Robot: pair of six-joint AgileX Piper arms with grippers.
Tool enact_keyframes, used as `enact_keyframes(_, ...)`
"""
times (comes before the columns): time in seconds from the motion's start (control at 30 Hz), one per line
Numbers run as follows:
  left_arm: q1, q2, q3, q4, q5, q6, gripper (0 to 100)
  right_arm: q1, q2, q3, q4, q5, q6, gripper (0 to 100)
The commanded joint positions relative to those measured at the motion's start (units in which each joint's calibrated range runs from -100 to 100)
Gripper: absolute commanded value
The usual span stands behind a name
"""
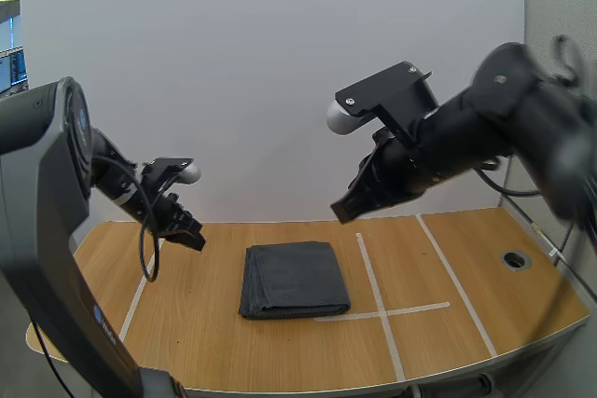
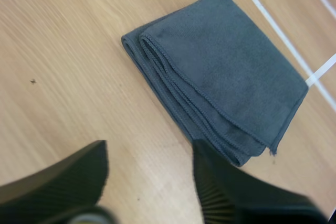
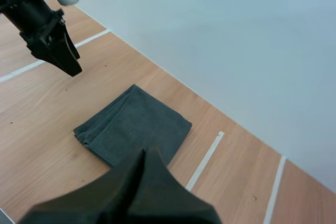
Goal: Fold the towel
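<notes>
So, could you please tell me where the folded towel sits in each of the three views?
High view: towel lies on the table, below and between the left gripper and right gripper.
Left wrist view: just beyond that arm's open fingers.
Right wrist view: beyond its shut fingers, near the left gripper.
Shared landmark: the white tape line beside the towel.

Held aloft, tips tilted downward: left gripper (image 1: 189, 233) angled in from the left, its 2 ribbed fingers (image 2: 68, 182) spread partway apart with nothing between them; right gripper (image 1: 341, 209) reaching in from the right, higher up, fingers pressed together into 1 dark wedge, empty.
</notes>
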State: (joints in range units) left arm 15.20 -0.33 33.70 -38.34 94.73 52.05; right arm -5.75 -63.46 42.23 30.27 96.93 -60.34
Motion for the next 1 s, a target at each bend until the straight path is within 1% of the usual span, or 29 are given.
enact_keyframes(0.0,0.38,6.12,0.25,-5.78,5.27,0.00,100,-0.04,-12.01,0.14,-3.39,3.07,3.73,0)
enact_keyframes(0.13,-0.62,10.50,0.25,-8.40,5.27,-0.10,100,-0.04,-15.51,0.14,-6.23,3.07,7.20,0)
enact_keyframes(0.2,-1.08,12.16,0.25,-10.40,5.27,-0.10,100,-0.04,-16.57,0.43,-9.17,3.07,9.35,0)
enact_keyframes(0.23,-1.46,12.91,0.13,-11.14,5.27,-0.10,100,-0.04,-17.33,0.43,-11.52,3.07,11.31,0)
enact_keyframes(0.3,-2.33,14.09,0.01,-12.17,5.27,-0.10,100,-0.04,-18.64,0.93,-14.22,3.07,13.48,0)
enact_keyframes(0.4,-3.75,15.40,0.01,-13.15,5.27,0.24,100,-0.04,-21.37,1.98,-14.16,3.07,14.35,0)
enact_keyframes(0.43,-4.34,16.01,0.01,-13.40,3.49,0.24,100,-0.04,-22.05,2.55,-13.90,3.07,14.83,0)
enact_keyframes(0.57,-5.80,18.09,-0.79,-14.35,-0.61,-0.23,100,0.18,-24.34,5.45,-14.30,3.07,15.74,0)
enact_keyframes(0.67,-6.20,20.06,-3.28,-14.35,-0.80,-2.67,100,1.05,-24.60,6.95,-14.86,3.07,18.05,0)
enact_keyframes(0.8,-6.20,22.51,-5.94,-14.11,-1.54,-5.41,100,2.88,-24.90,8.83,-15.37,3.07,19.64,0)
enact_keyframes(0.97,-6.20,24.71,-7.57,-14.11,-3.50,-6.81,100,3.98,-24.90,9.27,-15.93,3.07,19.83,0)
